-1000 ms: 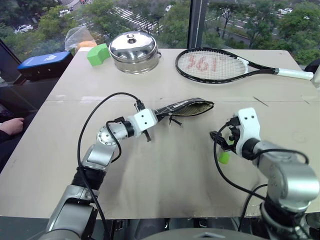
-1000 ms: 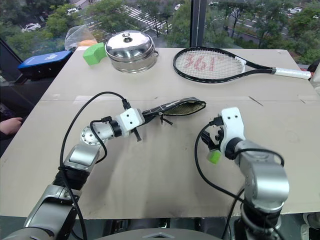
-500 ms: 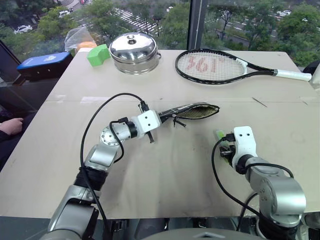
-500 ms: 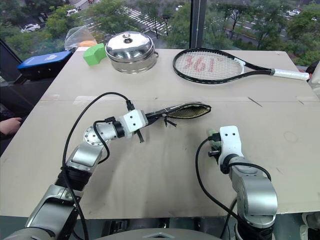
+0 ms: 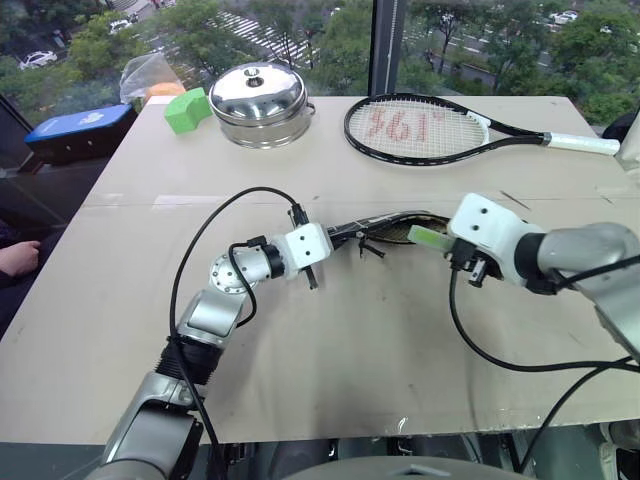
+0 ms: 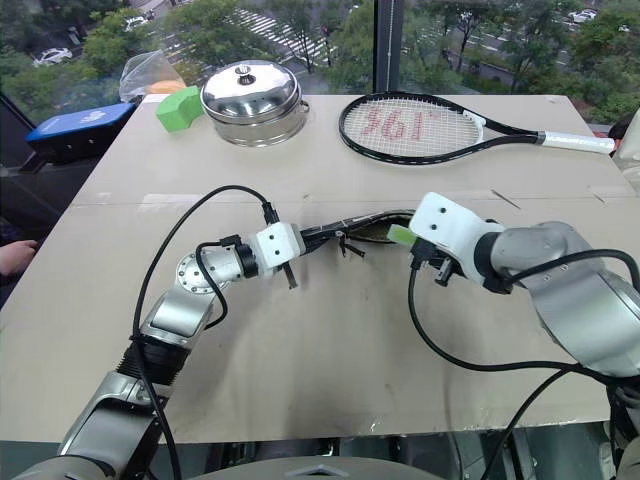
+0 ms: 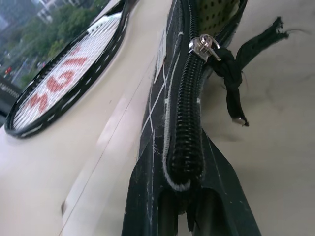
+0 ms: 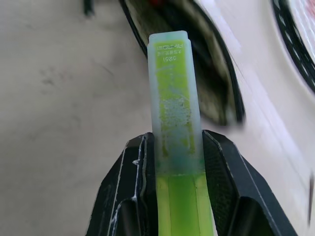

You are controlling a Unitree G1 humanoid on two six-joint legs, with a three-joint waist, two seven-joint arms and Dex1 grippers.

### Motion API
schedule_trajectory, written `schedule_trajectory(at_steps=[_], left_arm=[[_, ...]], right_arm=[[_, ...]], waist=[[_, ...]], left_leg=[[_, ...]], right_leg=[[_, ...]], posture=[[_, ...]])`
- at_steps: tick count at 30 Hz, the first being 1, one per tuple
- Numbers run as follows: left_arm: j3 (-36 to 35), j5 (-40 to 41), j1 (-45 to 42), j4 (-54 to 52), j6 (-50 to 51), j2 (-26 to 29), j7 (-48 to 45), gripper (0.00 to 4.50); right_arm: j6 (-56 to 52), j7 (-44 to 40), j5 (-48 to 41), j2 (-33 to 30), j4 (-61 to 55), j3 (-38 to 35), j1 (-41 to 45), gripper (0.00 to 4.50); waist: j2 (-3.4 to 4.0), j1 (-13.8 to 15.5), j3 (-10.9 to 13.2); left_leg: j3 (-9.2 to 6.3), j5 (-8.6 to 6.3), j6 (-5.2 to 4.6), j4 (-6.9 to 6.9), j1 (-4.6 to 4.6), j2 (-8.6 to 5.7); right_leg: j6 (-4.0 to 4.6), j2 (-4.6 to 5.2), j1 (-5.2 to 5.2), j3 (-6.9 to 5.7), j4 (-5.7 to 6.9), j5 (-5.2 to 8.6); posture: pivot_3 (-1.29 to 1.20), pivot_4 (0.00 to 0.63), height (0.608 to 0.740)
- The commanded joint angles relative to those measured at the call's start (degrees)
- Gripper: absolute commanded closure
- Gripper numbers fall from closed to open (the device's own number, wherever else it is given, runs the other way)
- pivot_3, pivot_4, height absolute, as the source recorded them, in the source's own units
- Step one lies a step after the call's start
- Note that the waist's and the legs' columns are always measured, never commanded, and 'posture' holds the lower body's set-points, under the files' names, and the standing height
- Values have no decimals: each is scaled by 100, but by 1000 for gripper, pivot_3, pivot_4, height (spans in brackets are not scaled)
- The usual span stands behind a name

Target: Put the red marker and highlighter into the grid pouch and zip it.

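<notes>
While the left pincer point(image 5: 335, 237) pinches the grid pouch point(image 5: 395, 224), the right pincer point(image 8: 174, 162) grips the highlighter point(image 8: 173, 103); racket point(image 5: 430, 128) behind.

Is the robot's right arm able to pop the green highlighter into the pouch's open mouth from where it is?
Probably yes. The right gripper holds the highlighter just beside the grid pouch, tip aimed at its gaping mouth, with nothing between. The left gripper pinches the pouch's zipped end.

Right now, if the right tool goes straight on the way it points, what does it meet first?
Probably the open mouth of the grid pouch: the highlighter held in the right tool points at it, though depth is unclear.
</notes>
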State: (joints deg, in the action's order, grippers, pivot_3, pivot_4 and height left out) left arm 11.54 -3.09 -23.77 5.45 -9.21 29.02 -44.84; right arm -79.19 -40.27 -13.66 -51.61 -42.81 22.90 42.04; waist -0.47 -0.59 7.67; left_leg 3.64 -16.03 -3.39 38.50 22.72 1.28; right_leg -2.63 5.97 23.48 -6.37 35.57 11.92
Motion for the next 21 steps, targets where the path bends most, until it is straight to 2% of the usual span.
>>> schedule_trajectory(at_steps=[1, 4, 6, 11, 12, 13, 15, 17, 19, 21], left_arm=[[85, 56, 18, -593, 85, -76, -24, 4500], [135, 77, 30, -787, 177, -121, -58, 4500], [188, 92, 0, -911, 248, -141, -115, 4500], [215, 155, 51, -1103, 453, -192, -150, 4500], [209, 161, 58, -1113, 484, -195, -153, 4500], [188, 171, 62, -1120, 533, -190, -151, 4500], [134, 188, 64, -1116, 622, -168, -140, 4500], [32, 223, 56, -1085, 755, -138, -93, 4500], [-40, 253, 34, -1050, 881, -133, -35, 4500], [-107, 285, 0, -978, 979, -155, 22, 4500]], right_arm=[[770, -45, 480, 3, 653, 977, 635, 3773], [1458, -201, 913, 100, 1235, 1691, 1013, 3773], [1918, -215, 1194, 439, 1763, 2000, 1256, 3773], [2917, -411, 1586, 1203, 2864, 2235, 1641, 3773], [3099, -487, 1622, 1256, 3018, 2197, 1632, 2753], [3216, -504, 1639, 1290, 3117, 2083, 1578, 2460], [3293, -431, 1692, 1324, 3187, 1799, 1473, 1551], [2905, -631, 1370, 1126, 2802, 1226, 1297, 694], [2366, -899, 944, 916, 2343, 612, 1093, 694], [1545, -1066, 366, 792, 1818, -307, 814, 694]], waist=[[0, -2, 1], [-1, 13, 1], [-2, 0, 1], [0, -20, 1], [0, -19, 1], [0, -2, 2], [0, 40, 2], [0, 78, 2], [0, 134, 2], [-1, 152, 2]], left_leg=[[3, 0, 0, 1, 1, -2], [3, 2, 3, 4, 2, -3], [3, 3, 5, 4, 3, -1], [12, 7, 10, 4, -1, 2], [12, 7, 11, 4, -4, 4], [12, 7, 11, 4, -4, 3], [8, 7, 11, 5, 0, 3], [9, 7, 11, 6, 7, 1], [9, 7, 11, 8, 10, 0], [4, 7, 11, 8, 11, 1]], right_leg=[[0, 3, 0, 2, 0, 0], [-1, 5, 0, 3, -1, 0], [-1, 3, 0, 1, -1, 0], [-2, -3, 3, 4, 8, 0], [-2, -5, 2, 4, 9, 0], [-2, -4, 2, 4, 9, 0], [-2, -3, 1, 0, 6, 0], [-2, 0, 1, -1, 2, -1], [-2, 1, 1, -1, -4, -1], [-1, 0, -1, -5, -7, -1]], posture=[[0, 150, 740], [0, 150, 740], [0, 150, 740], [0, 150, 740], [0, 150, 740], [0, 150, 740], [0, 150, 740], [0, 150, 740], [0, 150, 740], [0, 150, 740]])
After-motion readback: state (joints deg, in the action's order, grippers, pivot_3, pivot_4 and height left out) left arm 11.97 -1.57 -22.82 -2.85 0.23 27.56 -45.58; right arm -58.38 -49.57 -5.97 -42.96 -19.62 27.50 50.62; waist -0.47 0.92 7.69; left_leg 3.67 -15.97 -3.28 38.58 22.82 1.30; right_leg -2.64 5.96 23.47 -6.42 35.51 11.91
